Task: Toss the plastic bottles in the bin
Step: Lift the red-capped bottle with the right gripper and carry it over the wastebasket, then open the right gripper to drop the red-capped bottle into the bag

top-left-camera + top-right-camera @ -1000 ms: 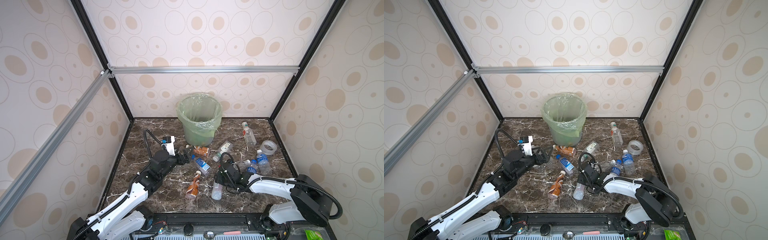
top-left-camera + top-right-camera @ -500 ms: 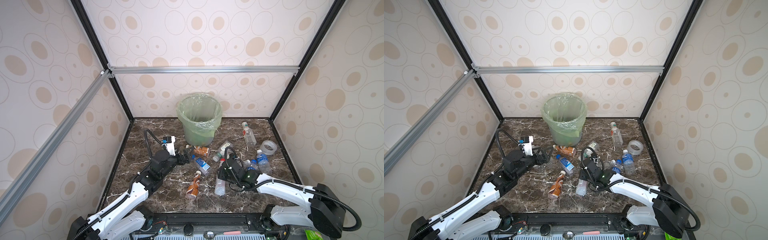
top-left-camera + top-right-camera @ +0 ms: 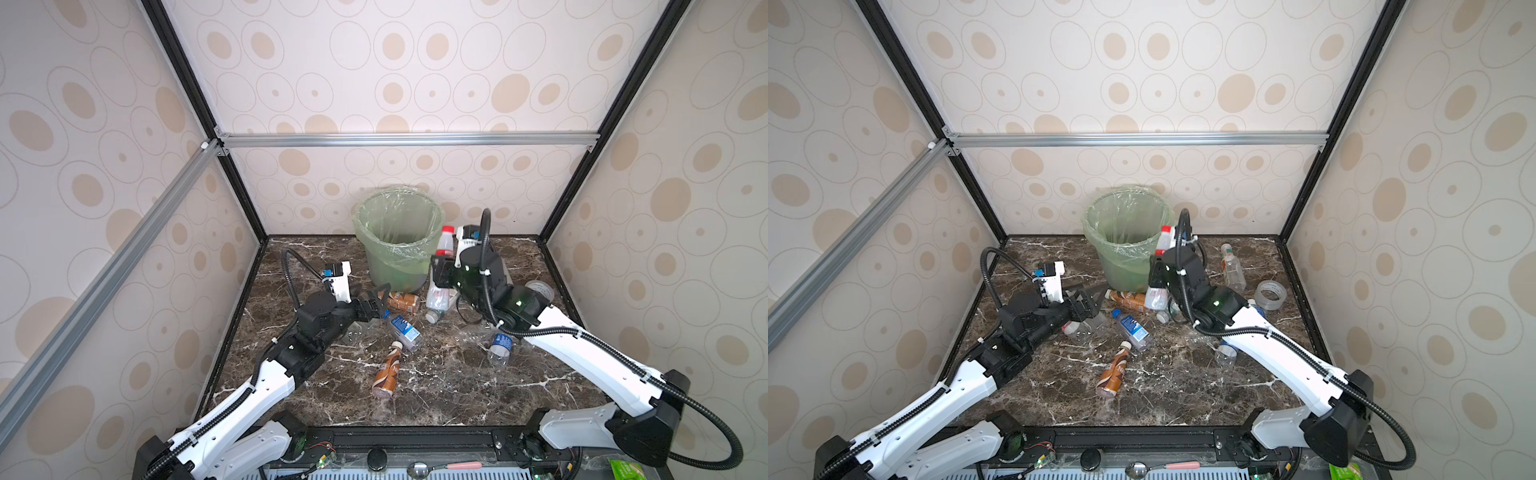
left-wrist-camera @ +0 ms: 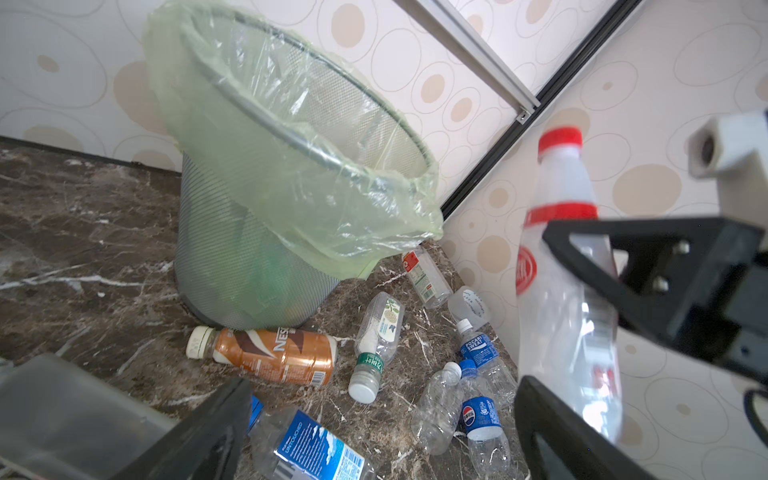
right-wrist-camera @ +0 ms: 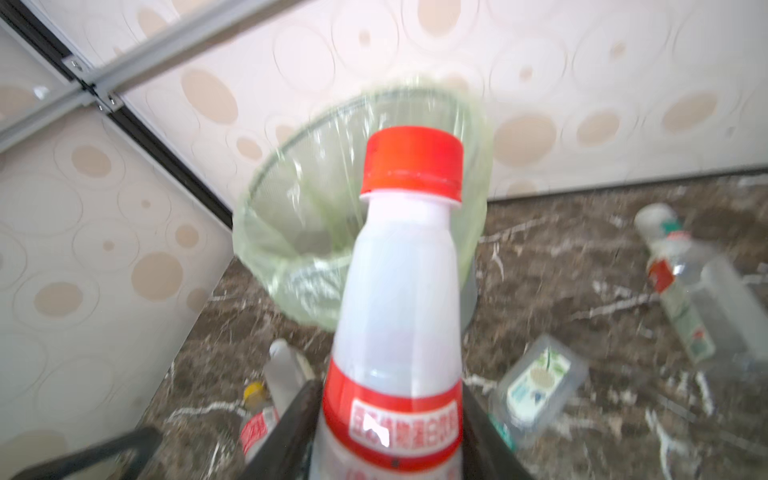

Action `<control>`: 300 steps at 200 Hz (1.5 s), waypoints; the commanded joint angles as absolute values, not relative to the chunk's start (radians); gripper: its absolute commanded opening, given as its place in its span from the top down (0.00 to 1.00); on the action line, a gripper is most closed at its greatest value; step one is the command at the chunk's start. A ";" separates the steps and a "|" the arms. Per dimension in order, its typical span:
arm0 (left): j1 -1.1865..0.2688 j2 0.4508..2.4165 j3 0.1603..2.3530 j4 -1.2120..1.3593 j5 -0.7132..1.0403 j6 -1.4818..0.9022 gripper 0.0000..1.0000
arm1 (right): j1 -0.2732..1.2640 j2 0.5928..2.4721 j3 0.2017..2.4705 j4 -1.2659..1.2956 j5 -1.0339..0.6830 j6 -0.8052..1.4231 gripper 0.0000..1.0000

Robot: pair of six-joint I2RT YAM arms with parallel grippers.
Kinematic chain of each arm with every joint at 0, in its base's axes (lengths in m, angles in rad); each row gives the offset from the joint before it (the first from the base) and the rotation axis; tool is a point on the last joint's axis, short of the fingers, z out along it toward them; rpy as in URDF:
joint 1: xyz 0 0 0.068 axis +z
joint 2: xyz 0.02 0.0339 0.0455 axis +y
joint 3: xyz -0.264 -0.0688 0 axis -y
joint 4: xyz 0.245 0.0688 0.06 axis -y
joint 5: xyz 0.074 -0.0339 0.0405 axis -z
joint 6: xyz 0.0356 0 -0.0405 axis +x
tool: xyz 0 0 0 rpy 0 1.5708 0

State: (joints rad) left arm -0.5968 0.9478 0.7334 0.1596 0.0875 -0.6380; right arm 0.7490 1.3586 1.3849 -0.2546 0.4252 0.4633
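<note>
My right gripper (image 3: 441,272) (image 3: 1158,272) (image 5: 388,424) is shut on a white red-capped bottle (image 3: 446,241) (image 3: 1164,239) (image 5: 399,291) (image 4: 561,291). It holds the bottle upright, cap up, just right of the bin's rim. The bin (image 3: 390,270) (image 3: 1125,270) (image 4: 249,270) (image 5: 286,270) is a grey mesh bucket lined with a pale green bag and stands at the back. My left gripper (image 3: 376,297) (image 3: 1090,297) (image 4: 374,440) is open and raised above the floor. It points out above a brown-labelled bottle (image 3: 401,301) (image 3: 1127,300) (image 4: 274,353) and a blue-labelled clear bottle (image 3: 403,328) (image 3: 1133,328) (image 4: 307,449).
Another brown bottle (image 3: 386,370) (image 3: 1113,372) lies nearer the front. Several clear bottles (image 3: 500,347) (image 3: 1227,351) (image 4: 478,415) lie right of centre, and one (image 3: 1231,266) lies at the back right. A roll of clear tape (image 3: 540,291) (image 3: 1271,294) sits near the right wall.
My right gripper has risen from the floor near the front and swung back toward the bin, carrying the white bottle up beside its rim. The left arm has barely moved.
</note>
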 commanded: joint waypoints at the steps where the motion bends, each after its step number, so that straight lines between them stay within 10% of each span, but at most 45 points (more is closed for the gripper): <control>1: -0.595 0.963 0.832 0.173 0.124 -0.543 0.01 | 0.737 1.457 1.544 -0.144 0.492 0.188 0.54; 96: -0.505 0.953 0.836 0.201 0.189 -0.524 0.01 | 0.650 1.568 1.878 0.323 0.500 -0.167 0.53; 164: -0.449 0.958 0.821 0.232 0.229 -0.564 0.01 | 0.519 2.069 2.511 -0.356 0.312 0.132 0.50; 193: -0.434 0.967 0.819 0.235 0.247 -0.577 0.01 | 0.515 2.352 2.944 -0.655 0.260 0.155 0.13; 240: -0.433 0.945 0.807 0.230 0.232 -0.571 0.01 | 0.515 2.057 2.453 -0.362 0.255 0.165 0.00; 300: -0.433 0.947 0.800 0.241 0.240 -0.581 0.01 | 0.517 2.129 2.661 -0.515 0.234 0.164 0.00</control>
